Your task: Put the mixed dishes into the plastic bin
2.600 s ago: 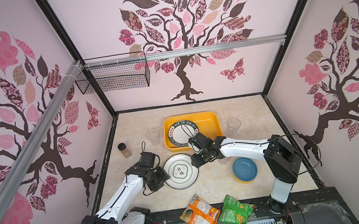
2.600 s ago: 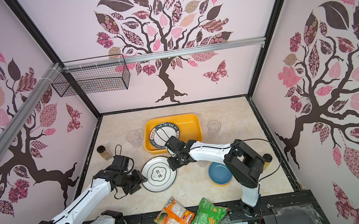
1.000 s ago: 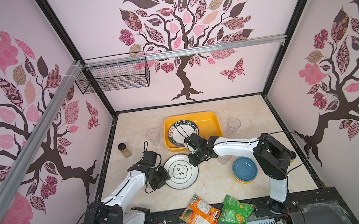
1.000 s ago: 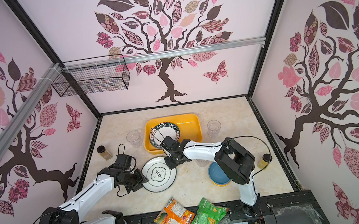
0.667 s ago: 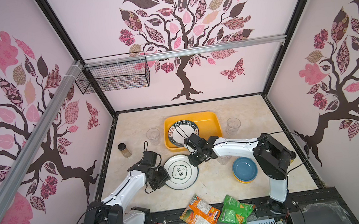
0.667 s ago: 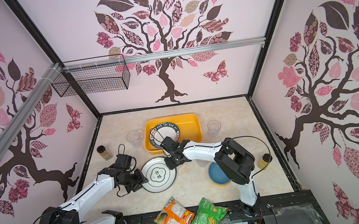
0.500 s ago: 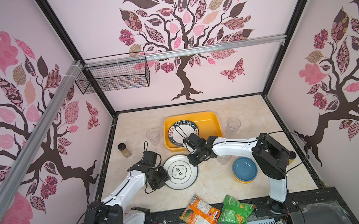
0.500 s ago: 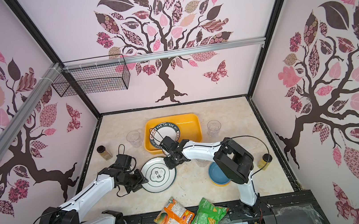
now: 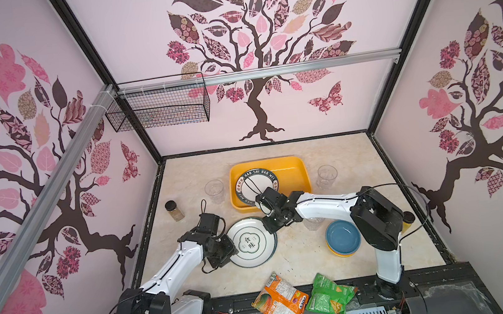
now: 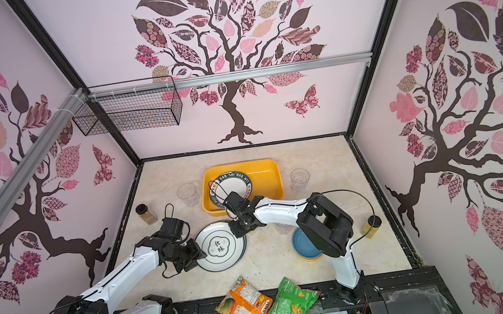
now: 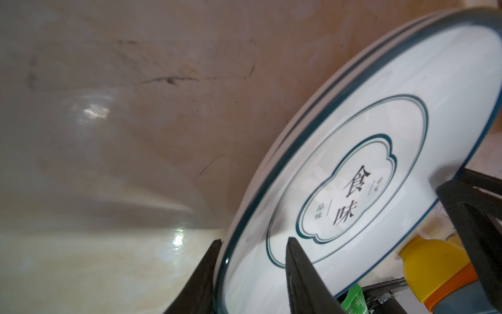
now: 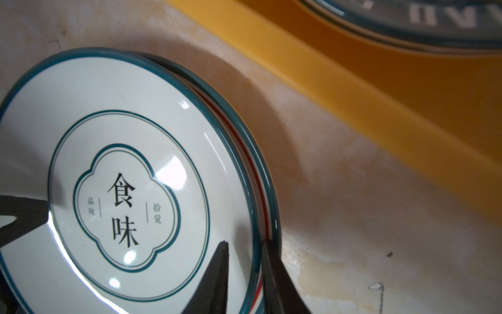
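Observation:
A stack of plates lies mid-table. Its top plate (image 9: pixel 252 245) (image 10: pixel 220 246) is white with a dark green rim and black characters. My left gripper (image 9: pixel 227 253) (image 11: pixel 252 242) is part open around that plate's left rim, one finger under the edge and one on the inner face. My right gripper (image 9: pixel 268 225) (image 12: pixel 245 243) is closing on the opposite rim, its outer finger wedged between the top plate (image 12: pixel 130 152) and a red-striped plate (image 12: pixel 261 195) below. The yellow-orange plastic bin (image 9: pixel 300 165) (image 12: pixel 353 89) behind holds a lettered-rim plate (image 9: pixel 257 185).
Stacked blue, orange and yellow bowls (image 9: pixel 342 238) sit under my right arm's elbow. Clear cups stand left (image 9: pixel 214 190) and right (image 9: pixel 327 176) of the bin, a third (image 9: pixel 313 222) under the right forearm. A spice jar (image 9: pixel 174 210) is at left. Two snack bags (image 9: pixel 279 304) lie at the front edge.
My right gripper moved slightly left and down at the top plate's rim and its jaws narrowed around it. The left gripper stayed at the left rim.

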Controlling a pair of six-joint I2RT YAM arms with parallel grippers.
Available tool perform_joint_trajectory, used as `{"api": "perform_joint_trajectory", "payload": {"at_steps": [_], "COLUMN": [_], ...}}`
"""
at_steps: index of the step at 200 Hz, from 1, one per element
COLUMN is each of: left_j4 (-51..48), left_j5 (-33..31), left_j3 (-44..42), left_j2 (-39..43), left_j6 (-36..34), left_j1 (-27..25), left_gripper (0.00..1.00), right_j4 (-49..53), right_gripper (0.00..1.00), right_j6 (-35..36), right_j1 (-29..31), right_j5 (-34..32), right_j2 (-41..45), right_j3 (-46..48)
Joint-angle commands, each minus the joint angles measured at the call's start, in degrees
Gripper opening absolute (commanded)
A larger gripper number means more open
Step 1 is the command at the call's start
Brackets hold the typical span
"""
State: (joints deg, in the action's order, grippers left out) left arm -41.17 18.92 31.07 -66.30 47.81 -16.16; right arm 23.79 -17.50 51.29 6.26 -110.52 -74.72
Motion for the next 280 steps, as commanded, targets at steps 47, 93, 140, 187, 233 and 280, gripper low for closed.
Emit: {"api": "perform_joint_trajectory", "payload": {"at_steps": [47, 93, 140, 187, 233, 280], "left_j4": [-1.31, -2.82, -3.81, -4.93, -6.23, -7.33], "left_j5": [-0.28, -0.28, -0.34, -0.77, -1.75, -2.83], "left_j3": [-1.10, -1.01, -0.68, -0.04, 0.97, 1.93], "left_j2": [3.06, 3.88, 5.28, 6.77, 8.77, 10.08], "left_j6": [1.10, 1.84, 2.02, 1.94, 1.76, 1.47], "left_j1": [-0.44, -1.25, -1.26, -1.28, -1.31, -1.24], "left_gripper": [0.42, 0.42, 0.39, 0.32, 0.21, 0.10], "right_j4": [0.37, 0.14, 0.12, 0.29, 0.43, 0.38], "right_gripper": [0.25, 0.21, 0.19, 0.19, 0.19, 0.19], "right_j6": [0.72, 1.07, 1.68, 2.14, 2.37, 2.15], "right_j1": [1.28, 1.46, 1.89, 2.17, 2.30, 2.31], "right_j5": [4.62, 6.12, 7.93, 9.19, 10.13, 10.48], "right_j2": [-3.03, -3.44, -3.96, -4.09, -4.04, -3.53], "right_j3": [-1.01, -0.87, -1.28, -1.32, -1.37, -1.34]}}
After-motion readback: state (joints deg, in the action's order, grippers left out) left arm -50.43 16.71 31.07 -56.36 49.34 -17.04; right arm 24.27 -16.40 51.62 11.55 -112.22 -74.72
